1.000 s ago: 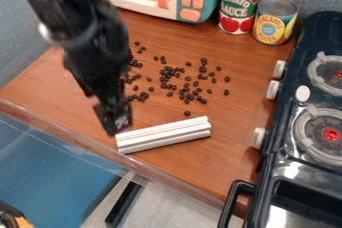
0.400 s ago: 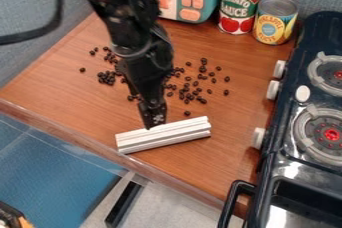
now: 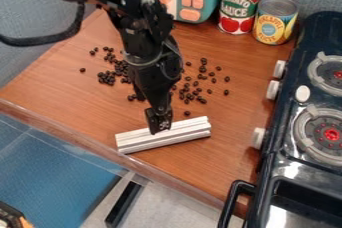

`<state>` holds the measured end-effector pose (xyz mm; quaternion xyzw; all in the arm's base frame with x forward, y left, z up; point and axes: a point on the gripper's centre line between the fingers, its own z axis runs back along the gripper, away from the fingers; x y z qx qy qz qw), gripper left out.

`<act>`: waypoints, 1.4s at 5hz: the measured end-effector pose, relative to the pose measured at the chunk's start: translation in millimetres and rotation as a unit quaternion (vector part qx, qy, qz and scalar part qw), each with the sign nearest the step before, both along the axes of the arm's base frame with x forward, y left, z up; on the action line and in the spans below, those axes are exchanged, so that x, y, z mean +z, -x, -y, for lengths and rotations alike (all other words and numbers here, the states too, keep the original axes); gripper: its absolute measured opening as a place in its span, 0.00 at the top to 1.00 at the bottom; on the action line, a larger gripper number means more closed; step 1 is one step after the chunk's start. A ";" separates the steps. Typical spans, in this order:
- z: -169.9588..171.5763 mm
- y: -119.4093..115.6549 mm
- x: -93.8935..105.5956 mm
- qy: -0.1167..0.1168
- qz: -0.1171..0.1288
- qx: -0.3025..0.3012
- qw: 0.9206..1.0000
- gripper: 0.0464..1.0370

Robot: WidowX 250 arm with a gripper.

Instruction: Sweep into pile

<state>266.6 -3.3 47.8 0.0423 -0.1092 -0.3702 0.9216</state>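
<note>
Lying aslant nr scattered dk beans (image 3: 202, 69): grooved wht bar (image 3: 165, 139)

The jointed black arm (image 3: 145, 47) has a thick cable (image 3: 50, 41) and whitish markings (image 3: 164, 125)

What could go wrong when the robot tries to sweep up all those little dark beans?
The claw is right over the white ridged bar, so it might bump or tip it instead of getting a good hold. The bar also lies near the counter's front edge and could get knocked off. And the dark beans are spread out, so a sweep might miss some.
</note>
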 end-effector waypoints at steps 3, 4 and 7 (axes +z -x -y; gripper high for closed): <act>12.7 1.7 -3.4 -0.003 0.009 -0.010 1.000 0.03; 12.7 1.5 -3.3 -0.002 0.010 -0.010 1.000 0.03; 12.3 1.7 -3.4 -0.003 0.009 -0.009 1.000 0.03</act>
